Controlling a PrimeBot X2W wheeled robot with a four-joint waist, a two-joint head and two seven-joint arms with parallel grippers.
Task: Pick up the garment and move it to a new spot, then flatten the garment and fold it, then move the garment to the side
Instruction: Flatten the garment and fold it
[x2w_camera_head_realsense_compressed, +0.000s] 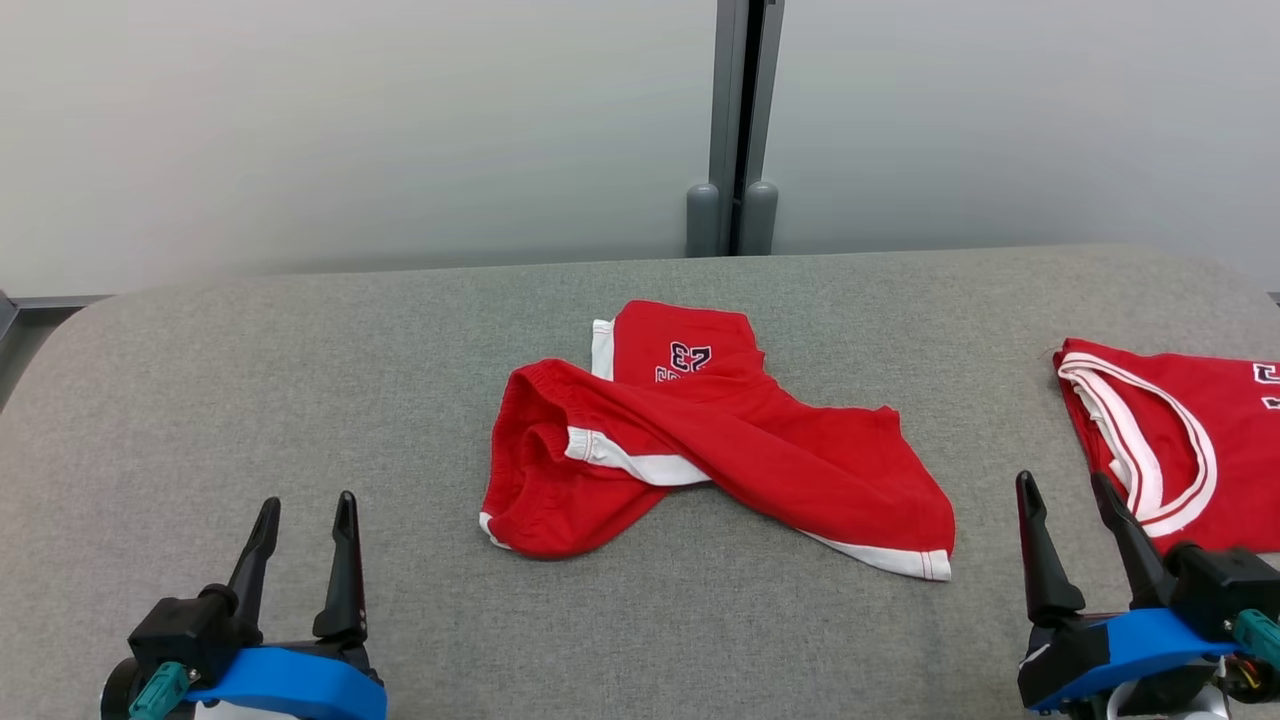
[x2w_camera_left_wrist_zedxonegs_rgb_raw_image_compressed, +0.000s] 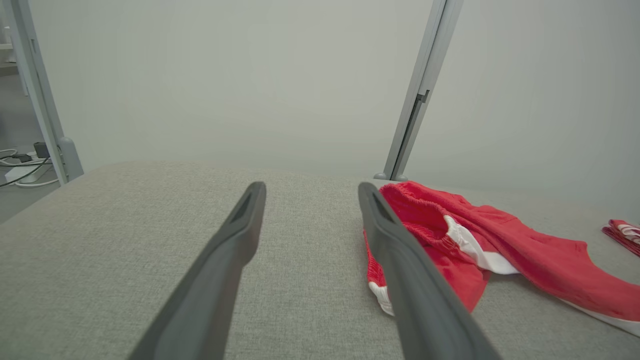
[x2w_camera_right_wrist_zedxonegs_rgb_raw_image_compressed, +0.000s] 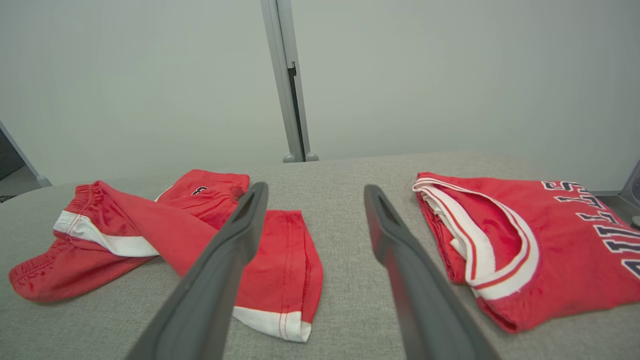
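Observation:
The garment (x2w_camera_head_realsense_compressed: 720, 450) is a pair of red shorts with white trim and a dark number, lying crumpled and twisted at the middle of the grey padded table (x2w_camera_head_realsense_compressed: 300, 380). It shows to the right of my left fingers as the garment (x2w_camera_left_wrist_zedxonegs_rgb_raw_image_compressed: 500, 250) and to the left in the right wrist view as the garment (x2w_camera_right_wrist_zedxonegs_rgb_raw_image_compressed: 175, 235). My left gripper (x2w_camera_head_realsense_compressed: 305, 525) stands open near the front left, apart from the cloth. At the front right my right gripper (x2w_camera_head_realsense_compressed: 1065, 500) is open too, with nothing between its fingers.
A folded red jersey (x2w_camera_head_realsense_compressed: 1180, 440) with white neck trim and dark letters lies at the table's right edge, close to my right gripper; it is the jersey (x2w_camera_right_wrist_zedxonegs_rgb_raw_image_compressed: 525, 240) in the right wrist view. A grey post (x2w_camera_head_realsense_compressed: 735, 130) stands behind the table against pale panels.

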